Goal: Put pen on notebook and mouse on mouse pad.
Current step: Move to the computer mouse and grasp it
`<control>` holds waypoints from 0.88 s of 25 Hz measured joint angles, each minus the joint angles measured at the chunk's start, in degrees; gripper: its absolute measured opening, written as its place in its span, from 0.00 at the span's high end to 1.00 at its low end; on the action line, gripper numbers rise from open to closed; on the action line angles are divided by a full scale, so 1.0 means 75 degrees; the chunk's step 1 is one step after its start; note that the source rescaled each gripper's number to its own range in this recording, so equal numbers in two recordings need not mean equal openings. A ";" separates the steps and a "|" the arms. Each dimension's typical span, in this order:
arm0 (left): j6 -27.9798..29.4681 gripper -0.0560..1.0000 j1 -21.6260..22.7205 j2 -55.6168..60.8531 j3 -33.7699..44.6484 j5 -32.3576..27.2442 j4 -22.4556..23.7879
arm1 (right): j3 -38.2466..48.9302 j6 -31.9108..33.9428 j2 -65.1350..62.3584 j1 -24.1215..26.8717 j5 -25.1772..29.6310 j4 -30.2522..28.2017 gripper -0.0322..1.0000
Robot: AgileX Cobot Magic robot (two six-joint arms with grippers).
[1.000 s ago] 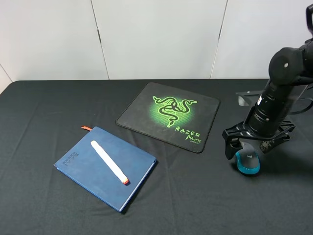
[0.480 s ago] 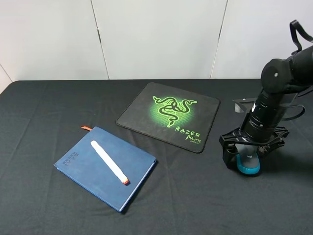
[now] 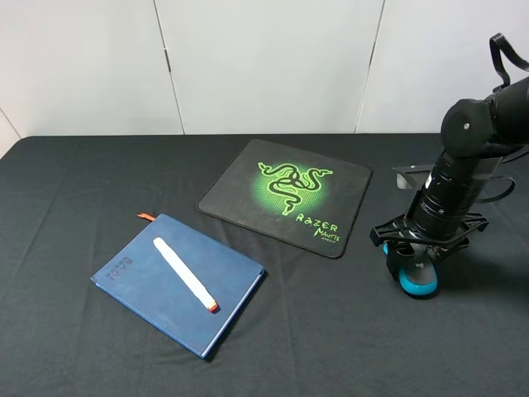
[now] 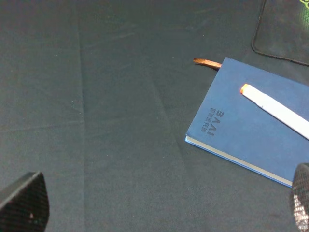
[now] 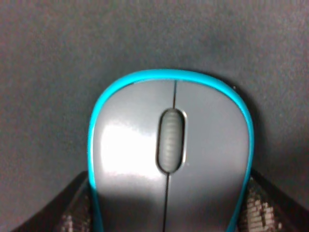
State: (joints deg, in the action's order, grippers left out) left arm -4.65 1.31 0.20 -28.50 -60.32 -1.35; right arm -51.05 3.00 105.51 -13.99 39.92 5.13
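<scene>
The grey mouse (image 3: 418, 279) with blue sides lies on the black cloth to the right of the mouse pad (image 3: 285, 193). My right gripper (image 3: 416, 253) stands straight over it, and in the right wrist view its pads (image 5: 72, 215) press both sides of the mouse (image 5: 169, 145). The white pen (image 3: 185, 273) lies diagonally on the dark blue notebook (image 3: 140, 277) at the front left. The left wrist view shows the notebook (image 4: 241, 125), the pen (image 4: 277, 110) and the orange ribbon (image 4: 206, 62). My left gripper (image 4: 163, 203) hangs open above bare cloth beside the notebook.
A black cloth covers the whole table (image 3: 74, 190), with white wall panels behind it. A small grey bracket (image 3: 411, 171) is mounted on my right arm. My left arm is outside the exterior view.
My right gripper came down around the mouse and its fingers drew in against the mouse's sides. The pen, notebook and mouse pad have not moved.
</scene>
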 joint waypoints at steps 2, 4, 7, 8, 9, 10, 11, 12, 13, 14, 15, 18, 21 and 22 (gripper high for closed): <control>0.0000 0.00 0.0000 0.0000 0.0000 0.0000 0.0000 | 0.0000 0.0000 0.0000 0.0000 -0.0020 0.0000 0.94; 0.0000 0.00 0.0000 0.0000 0.0000 0.0000 0.0000 | 0.0000 0.0000 0.0000 0.0000 -0.0019 0.0000 0.94; 0.0000 0.00 0.0000 0.0000 0.0000 0.0000 0.0000 | 0.0000 0.0000 0.0000 0.0000 -0.0019 0.0000 0.94; 0.0000 0.00 0.0000 0.0000 0.0000 0.0000 0.0000 | 0.0000 0.0000 0.0000 0.0000 -0.0022 0.0000 0.94; 0.0000 0.00 0.0000 0.0000 0.0000 0.0000 0.0000 | 0.0000 0.0000 0.0000 0.0000 -0.0028 0.0000 0.94; 0.0000 0.00 0.0000 0.0000 0.0000 0.0000 0.0000 | 0.0000 0.0000 0.0000 0.0000 -0.0028 0.0000 0.94; 0.0000 0.00 0.0000 0.0000 0.0000 0.0000 0.0000 | 0.0000 0.0000 0.0000 0.0000 -0.0017 0.0000 0.94; 0.0000 0.00 0.0000 0.0000 0.0000 0.0000 0.0000 | -0.0016 0.0000 0.0000 0.0000 0.0034 0.0000 0.94; 0.0000 0.00 0.0000 0.0000 0.0000 0.0000 0.0000 | -0.0059 0.0000 -0.0029 0.0000 0.0144 0.0000 0.94; 0.0000 0.00 0.0000 0.0000 0.0000 0.0000 0.0000 | -0.0107 0.0000 -0.0083 0.0000 0.0259 0.0000 0.94; 0.0000 0.00 0.0000 0.0000 0.0000 0.0000 0.0000 | -0.0196 0.0000 -0.0160 0.0000 0.0426 0.0000 0.94; 0.0000 0.00 0.0000 0.0000 0.0000 0.0000 0.0000 | -0.0513 0.0000 -0.0437 0.0000 0.0932 -0.0015 0.94; 0.0000 0.00 0.0000 0.0000 0.0000 0.0000 0.0000 | -0.0958 0.0000 -0.0626 0.0000 0.1377 -0.0023 0.94; 0.0000 0.00 0.0000 0.0000 0.0000 0.0000 0.0000 | -0.1129 0.0000 -0.0644 0.0000 0.1516 -0.0028 0.94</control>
State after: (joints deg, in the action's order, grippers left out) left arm -4.65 1.31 0.20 -28.50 -60.32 -1.35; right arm -59.52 3.00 100.67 -13.99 51.30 4.92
